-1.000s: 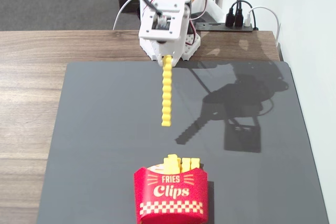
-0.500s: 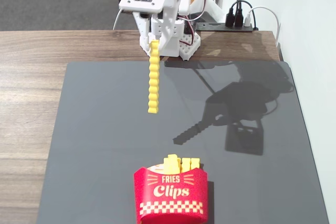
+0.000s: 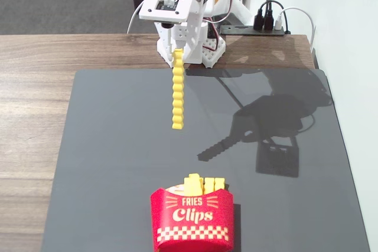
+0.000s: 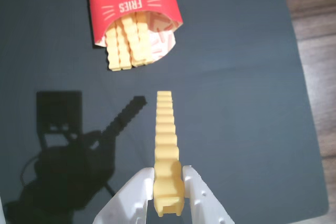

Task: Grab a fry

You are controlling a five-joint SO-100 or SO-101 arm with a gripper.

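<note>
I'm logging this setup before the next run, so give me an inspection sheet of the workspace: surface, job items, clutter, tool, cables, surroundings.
Surface: dark mat lying on a wooden table; the arm's shadow falls on the mat.
Job's things: the fry, long, yellow and ridged, is held in the air above the mat, hanging down; its shadow lies apart from it.
Other items: red carton marked "Fries Clips" lies near the mat's front edge with more yellow fries inside.
Clutter: nothing seen.
Tool: shut on the fry's upper end, white fingers on either side in the wrist view.
Cables: several plugged into a black strip behind the base.
Surroundings: white wall on the right; grey floor beyond the table.
</note>
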